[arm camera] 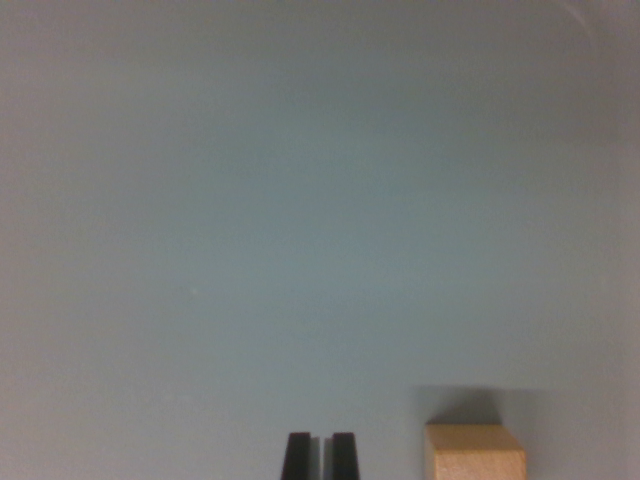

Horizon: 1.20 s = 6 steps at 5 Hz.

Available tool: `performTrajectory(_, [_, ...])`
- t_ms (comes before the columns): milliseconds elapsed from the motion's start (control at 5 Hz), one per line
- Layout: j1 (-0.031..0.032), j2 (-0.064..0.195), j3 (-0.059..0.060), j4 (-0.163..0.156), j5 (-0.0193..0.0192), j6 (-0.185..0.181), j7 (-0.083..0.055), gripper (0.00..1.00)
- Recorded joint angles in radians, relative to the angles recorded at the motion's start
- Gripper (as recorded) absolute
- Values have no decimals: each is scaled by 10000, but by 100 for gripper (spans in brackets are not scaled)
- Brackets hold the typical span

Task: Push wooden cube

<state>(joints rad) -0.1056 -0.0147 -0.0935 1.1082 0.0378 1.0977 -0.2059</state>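
— Where was the wooden cube (pixel 474 452)?
— On the table surface (pixel 300 200), low at the wrist view's right.
— And the gripper (pixel 320 455)?
— At the bottom edge, near the middle, just to the cube's left, apart from it.
— Beyond them?
— Only bare surface.

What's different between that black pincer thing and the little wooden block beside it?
The pincer is black, two thin prongs nearly closed; the wooden cube is pale tan and one solid block. The pincer sits centre, the cube to the wrist view's right, apart. Both are cut off by the bottom edge.
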Motion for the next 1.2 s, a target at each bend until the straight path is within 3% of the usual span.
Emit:
performTrajectory(200, [-76, -19, -123, -473, 3, -453, -224, 0])
performTrajectory(400, [-76, -19, -123, -473, 3, -453, -224, 0])
performTrajectory(600, [-151, -38, -247, -947, 7, -907, -448, 0])
performTrajectory(800, [-151, -38, -247, -947, 7, -907, -448, 0])
performTrajectory(1000, [-227, -57, -371, -1420, 10, -1361, -672, 0])
performTrajectory(1200, [-227, -57, -371, -1420, 10, -1361, -672, 0])
